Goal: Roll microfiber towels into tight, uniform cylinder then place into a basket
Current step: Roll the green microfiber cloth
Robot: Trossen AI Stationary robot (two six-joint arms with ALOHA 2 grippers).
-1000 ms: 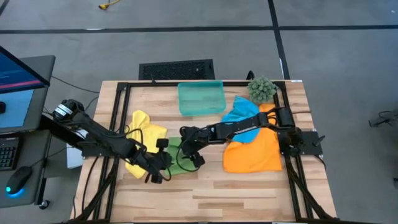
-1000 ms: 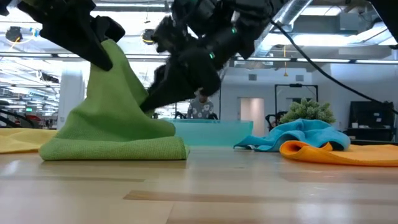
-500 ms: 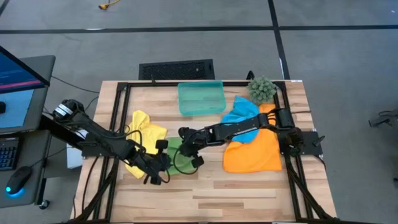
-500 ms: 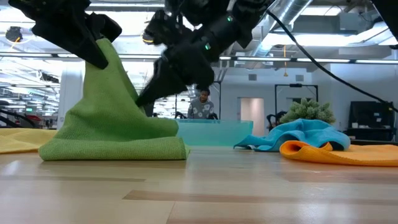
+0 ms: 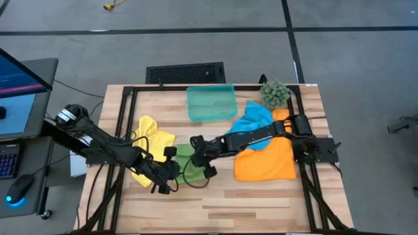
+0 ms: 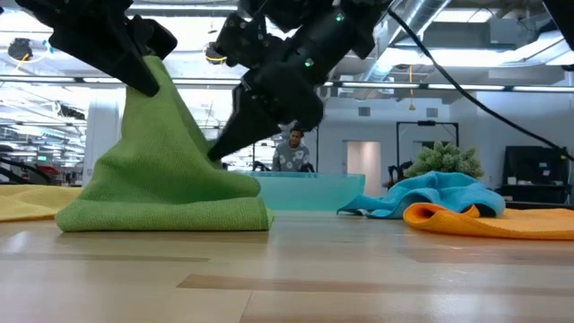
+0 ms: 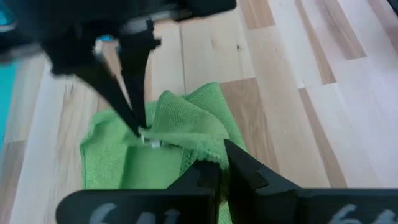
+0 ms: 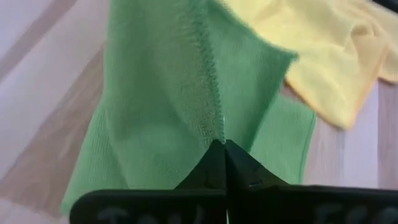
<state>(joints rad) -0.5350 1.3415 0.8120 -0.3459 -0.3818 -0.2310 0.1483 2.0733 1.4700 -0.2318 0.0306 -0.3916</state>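
No writing can be read. The right gripper (image 8: 219,144), spread wide a second ago, now pinches the green towel (image 6: 166,193) (near the table's middle, beside the yellow towel (image 5: 151,130)). The left gripper (image 7: 221,163) stays pressed on the same towel's raised corner.

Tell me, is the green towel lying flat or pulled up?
Pulled up. The green towel rises in a peak where the left gripper pinches it; the right gripper is shut on its edge too.
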